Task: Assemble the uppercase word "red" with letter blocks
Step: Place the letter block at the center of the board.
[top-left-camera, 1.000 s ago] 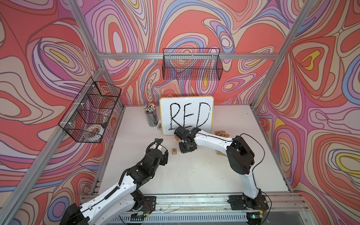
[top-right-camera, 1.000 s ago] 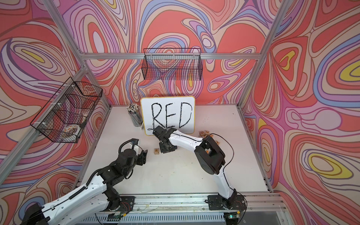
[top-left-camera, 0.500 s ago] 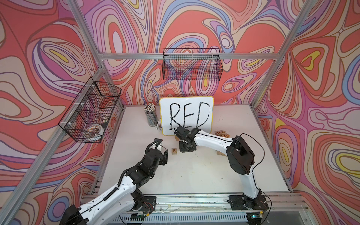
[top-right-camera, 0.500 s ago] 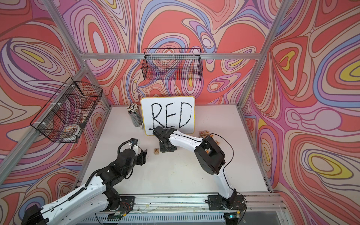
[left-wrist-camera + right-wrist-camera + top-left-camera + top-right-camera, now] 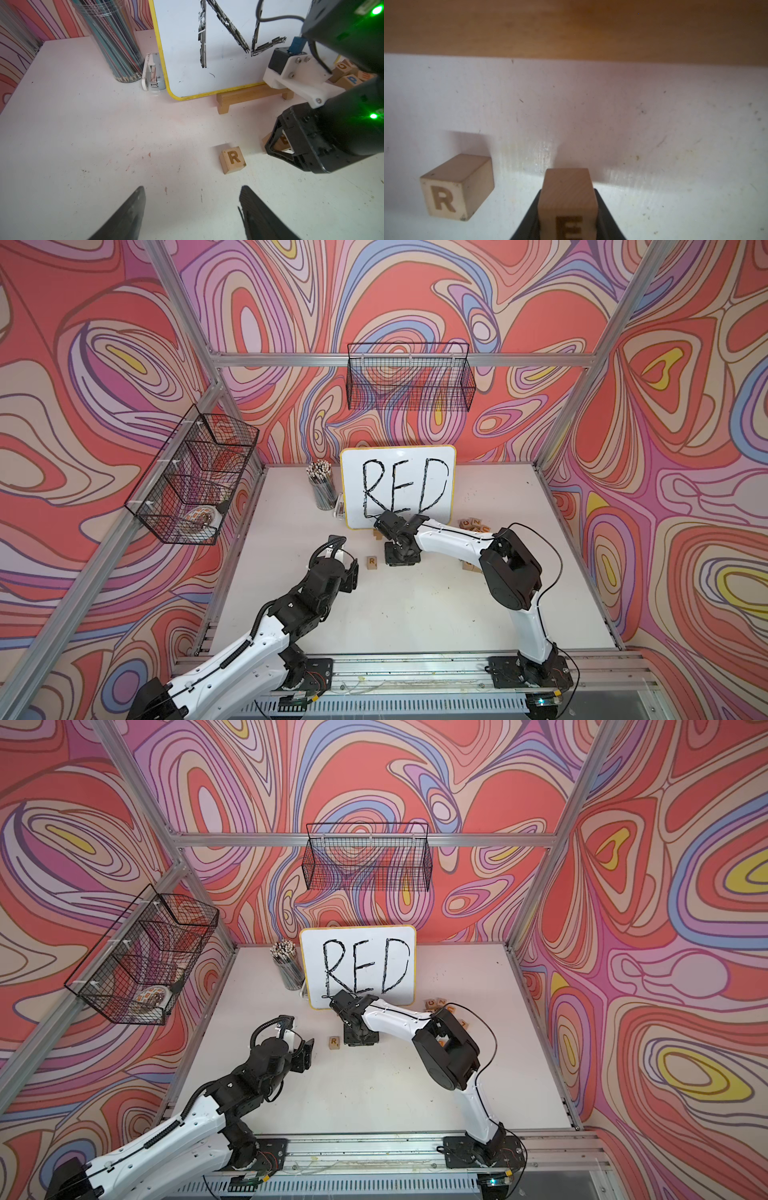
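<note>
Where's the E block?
In the right wrist view the E block is clamped in the right gripper, just right of the R block, before the whiteboard.

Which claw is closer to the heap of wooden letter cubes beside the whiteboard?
Right. The right gripper, holding the light-wood E cube, stands a short way from the heap; the left gripper is farther off, beyond the light-wood R cube.

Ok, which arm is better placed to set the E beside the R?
Right. The right gripper grips the E block, close beside the R block on the table, with a gap between them. The left gripper is empty, jaws apart, back from both blocks.
</note>
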`<action>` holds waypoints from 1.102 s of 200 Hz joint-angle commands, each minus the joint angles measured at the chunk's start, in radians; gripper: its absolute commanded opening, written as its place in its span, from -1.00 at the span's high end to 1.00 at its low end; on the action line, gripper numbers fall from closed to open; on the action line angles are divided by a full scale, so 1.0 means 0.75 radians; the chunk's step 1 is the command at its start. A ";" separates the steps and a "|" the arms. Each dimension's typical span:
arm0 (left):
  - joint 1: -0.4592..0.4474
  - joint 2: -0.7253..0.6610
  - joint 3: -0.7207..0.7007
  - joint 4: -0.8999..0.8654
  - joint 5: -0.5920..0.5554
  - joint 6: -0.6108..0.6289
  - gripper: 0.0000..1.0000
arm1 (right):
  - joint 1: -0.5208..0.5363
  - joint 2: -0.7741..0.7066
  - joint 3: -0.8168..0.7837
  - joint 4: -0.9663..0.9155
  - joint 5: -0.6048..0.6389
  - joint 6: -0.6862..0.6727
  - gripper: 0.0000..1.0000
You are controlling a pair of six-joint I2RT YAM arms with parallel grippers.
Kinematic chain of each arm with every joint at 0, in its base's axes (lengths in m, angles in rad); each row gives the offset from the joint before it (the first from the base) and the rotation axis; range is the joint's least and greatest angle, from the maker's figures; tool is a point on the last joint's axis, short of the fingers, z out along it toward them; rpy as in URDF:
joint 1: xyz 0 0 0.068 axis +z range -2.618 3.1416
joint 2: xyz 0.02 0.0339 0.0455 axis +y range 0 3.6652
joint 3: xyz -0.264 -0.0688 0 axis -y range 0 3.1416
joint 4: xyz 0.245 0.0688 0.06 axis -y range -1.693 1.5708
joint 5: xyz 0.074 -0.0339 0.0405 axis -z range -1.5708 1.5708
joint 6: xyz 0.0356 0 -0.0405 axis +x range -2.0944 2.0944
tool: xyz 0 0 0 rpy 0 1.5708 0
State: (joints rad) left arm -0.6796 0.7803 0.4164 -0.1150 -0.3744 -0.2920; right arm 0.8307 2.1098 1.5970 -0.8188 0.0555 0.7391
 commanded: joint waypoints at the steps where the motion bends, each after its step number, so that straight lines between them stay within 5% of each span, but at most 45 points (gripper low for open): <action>1: 0.010 -0.006 -0.008 -0.011 -0.012 -0.014 -0.49 | -0.005 0.034 0.004 -0.009 -0.006 0.030 0.61; 220: 0.010 0.003 -0.013 0.008 -0.005 -0.012 -0.49 | 0.007 0.095 0.040 -0.071 0.014 0.080 0.57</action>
State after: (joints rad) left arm -0.6796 0.7807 0.4145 -0.1143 -0.3744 -0.2920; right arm 0.8326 2.1345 1.6058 -0.8536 0.0521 0.7944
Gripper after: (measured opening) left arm 0.743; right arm 0.338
